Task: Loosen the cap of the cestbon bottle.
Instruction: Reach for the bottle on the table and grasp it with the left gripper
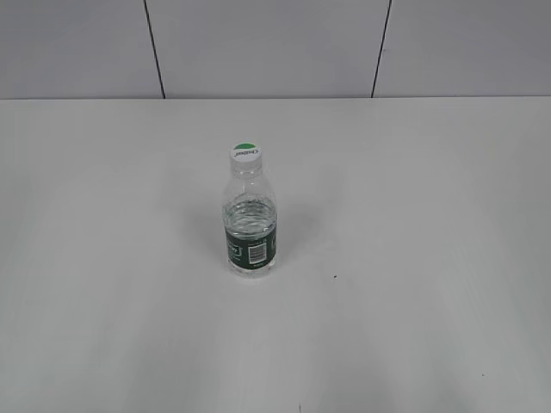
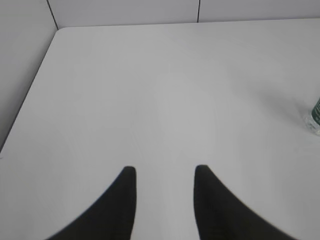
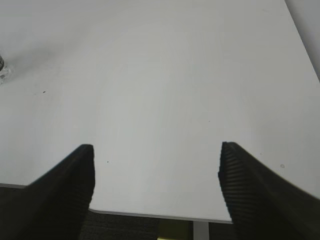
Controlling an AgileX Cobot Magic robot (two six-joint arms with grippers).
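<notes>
On my left, the left gripper (image 2: 162, 172) hangs above the bare white table (image 2: 150, 100). Its two dark fingers (image 2: 122, 200) stand a little apart with nothing between them, so I read it as open. Only table surface lies under and ahead of it. At the far right edge of the left wrist view I see a sliver of the water bottle (image 2: 315, 116), a bit of green label over clear plastic, well apart from the fingers.

In the exterior view, the bottle (image 1: 250, 215) stands upright on the table (image 1: 103, 258), near the middle. Its body is clear and ribbed, with a dark green label and a white barcode patch low down. The cap (image 1: 244, 153) sits on the neck, white with a green half-circle and small writing on top. Neither arm shows in this view, and nothing touches the bottle. A grey panelled wall (image 1: 258, 43) runs behind the table.

On my right, the right gripper (image 3: 156, 152) is wide open, its ribbed dark fingers (image 3: 67, 190) far apart and empty, hanging over the near edge of the table (image 3: 175, 75). The bottle's clear base (image 3: 3, 70) just shows at the left edge of the right wrist view, well apart from the gripper.
</notes>
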